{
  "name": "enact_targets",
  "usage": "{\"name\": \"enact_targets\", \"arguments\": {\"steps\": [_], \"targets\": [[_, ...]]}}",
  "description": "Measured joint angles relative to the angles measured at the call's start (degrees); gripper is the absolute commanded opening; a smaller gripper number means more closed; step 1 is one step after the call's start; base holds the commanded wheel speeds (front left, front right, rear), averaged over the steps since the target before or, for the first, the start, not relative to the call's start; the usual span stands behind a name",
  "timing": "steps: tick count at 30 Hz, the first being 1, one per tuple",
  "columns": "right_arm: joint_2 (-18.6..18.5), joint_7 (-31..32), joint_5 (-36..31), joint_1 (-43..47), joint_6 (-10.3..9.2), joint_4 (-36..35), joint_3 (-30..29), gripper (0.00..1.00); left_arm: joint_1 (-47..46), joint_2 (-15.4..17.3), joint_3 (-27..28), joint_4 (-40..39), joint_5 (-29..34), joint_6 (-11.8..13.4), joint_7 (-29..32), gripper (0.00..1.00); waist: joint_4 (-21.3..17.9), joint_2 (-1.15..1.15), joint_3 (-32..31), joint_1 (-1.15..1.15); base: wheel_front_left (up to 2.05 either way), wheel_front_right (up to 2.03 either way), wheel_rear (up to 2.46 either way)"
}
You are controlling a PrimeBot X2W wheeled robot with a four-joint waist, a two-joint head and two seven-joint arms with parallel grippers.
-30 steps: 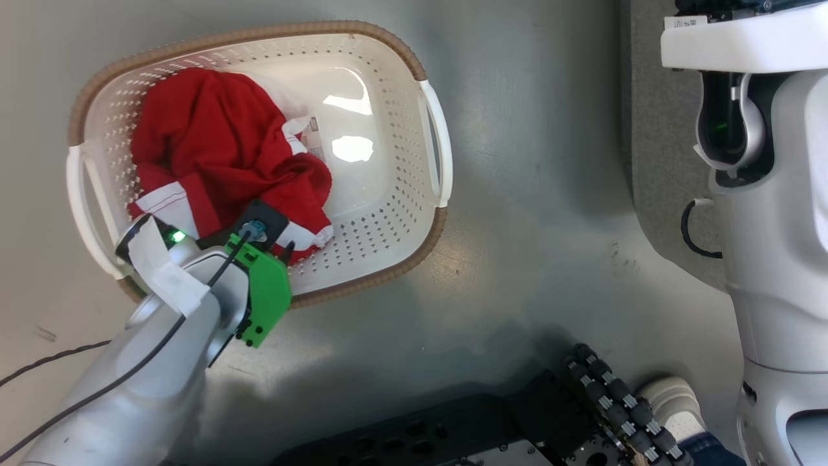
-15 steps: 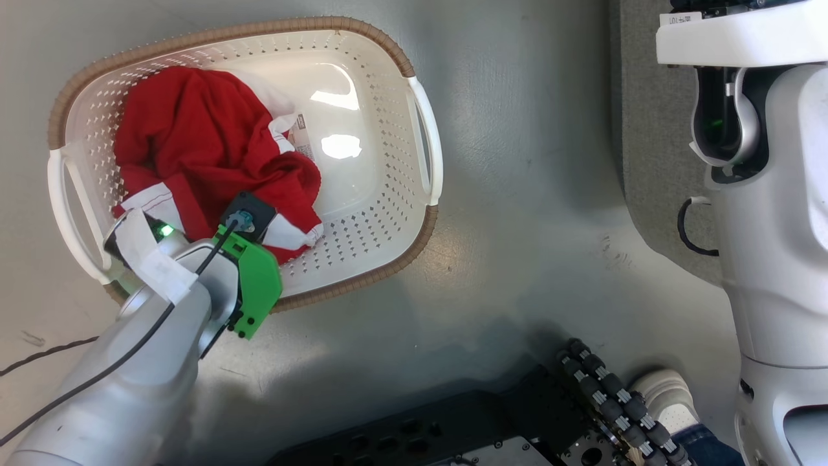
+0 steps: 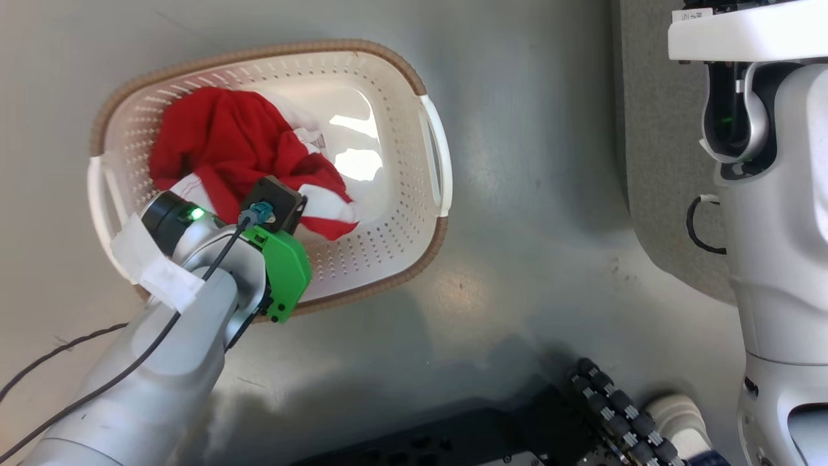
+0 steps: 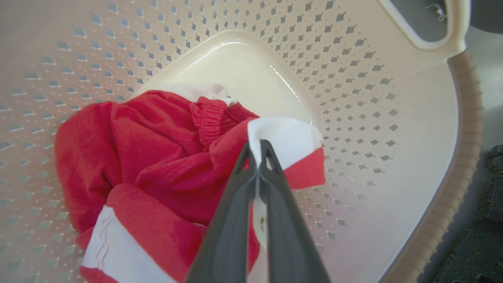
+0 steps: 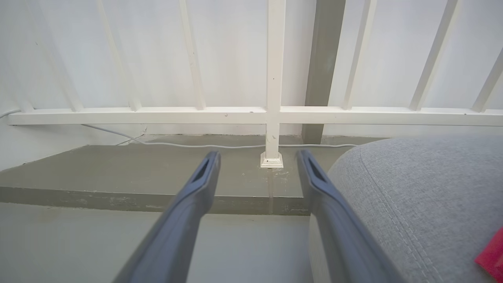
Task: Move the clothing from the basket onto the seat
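Note:
The cream perforated basket with a brown rim stands on the grey floor. Inside it lies the clothing, a bunched red heap with white trim. My left gripper reaches down into the basket and is shut on a white-and-red fold of the clothing, with fabric pinched between its fingers. Its fingers show just right of the black wrist camera in the head view. My right gripper is open and holds nothing. It hangs beside the grey seat, where a red scrap of cloth lies.
The seat's edge runs down the right of the head view, behind my white right arm. My dark base and a white shoe are at the bottom. A white railing and a floor cable stand ahead.
My left gripper has shut on the clothing and gathered the fold up toward itself. The head camera has shifted slightly. The right gripper stays open.

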Motion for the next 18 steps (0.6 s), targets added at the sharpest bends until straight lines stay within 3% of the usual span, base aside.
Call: {"name": "enact_targets", "arguments": {"steps": [18], "targets": [[-0.87,0.00,-0.70,5.47,1.00,4.34,-1.40,1.00,-0.44,-2.91,4.08,-2.20,-3.33,0.00,-10.96,0.00,4.15,0.00,-10.54,0.00,0.00,0.00,0.00]]}}
